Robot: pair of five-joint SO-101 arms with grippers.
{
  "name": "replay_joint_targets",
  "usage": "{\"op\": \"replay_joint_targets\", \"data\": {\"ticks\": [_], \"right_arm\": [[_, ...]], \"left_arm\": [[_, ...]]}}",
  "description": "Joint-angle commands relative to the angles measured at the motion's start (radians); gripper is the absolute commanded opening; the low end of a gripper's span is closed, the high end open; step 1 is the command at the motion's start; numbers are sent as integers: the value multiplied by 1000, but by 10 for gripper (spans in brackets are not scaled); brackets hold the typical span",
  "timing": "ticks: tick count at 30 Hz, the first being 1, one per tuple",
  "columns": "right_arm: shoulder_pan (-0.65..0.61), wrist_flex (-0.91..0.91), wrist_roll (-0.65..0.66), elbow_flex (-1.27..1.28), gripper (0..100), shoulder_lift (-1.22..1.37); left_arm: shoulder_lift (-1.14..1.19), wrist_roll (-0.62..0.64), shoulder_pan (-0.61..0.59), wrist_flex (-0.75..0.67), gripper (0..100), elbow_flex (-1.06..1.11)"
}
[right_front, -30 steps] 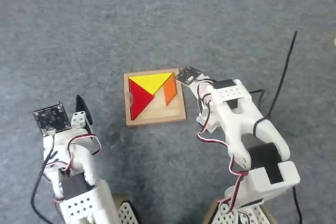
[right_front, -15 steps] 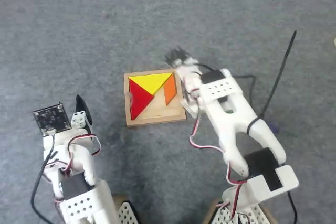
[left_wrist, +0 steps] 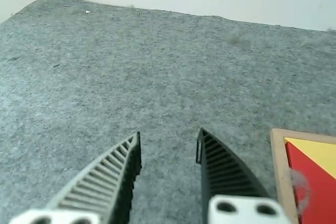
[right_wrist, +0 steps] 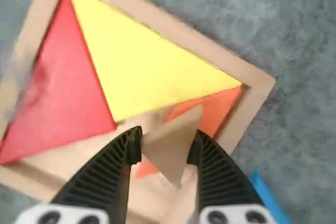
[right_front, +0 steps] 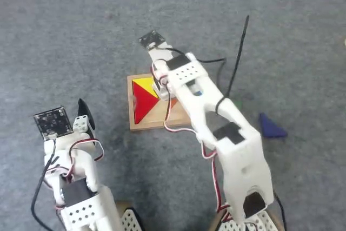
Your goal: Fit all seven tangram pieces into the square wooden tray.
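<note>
You have the tan triangle [right_wrist: 173,153] pinched btw. the fingers of the right gripper [right_wrist: 168,135]; the jaws stand narrow, closed on its two sides. The piece is over the orange piece in the tray, covering its middle. Whether it touches the tray floor or not, you cannot tell.

In the tray you see also the big yellow triangle [right_wrist: 142,72] along one rim and the big red triangle [right_wrist: 63,87] along the next rim. These 2 pcs lie flat, edge to edge.

The tray is approx. at the ctr of the table [right_front: 81,36]. The right arm [right_front: 205,112] reaches over the tray's right half, coming from the near edge of the table.

A blue piece [right_front: 272,126] lies on the table to the right of the tray, well apart from it, more toward the right edge.

The left gripper [left_wrist: 169,132] is on the left side, not far from the near edge, left of the tray and apart from it. Its jaws stand moderately apart, over the table. From its wrist view you see one corner of the tray farther off.
</note>
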Motion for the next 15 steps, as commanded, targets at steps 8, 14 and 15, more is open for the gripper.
{"op": "replay_joint_targets", "data": {"ticks": [8,14,15], "right_arm": [[-59,150,-130,-242,47,65],[-101,163,-137,-242,48,70],[-104,162,-149,-242,48,71]], "left_arm": [[-11,-12,6,6,171,-4],[-11,-12,6,6,171,-4],[-11,-12,6,6,171,-4]]}}
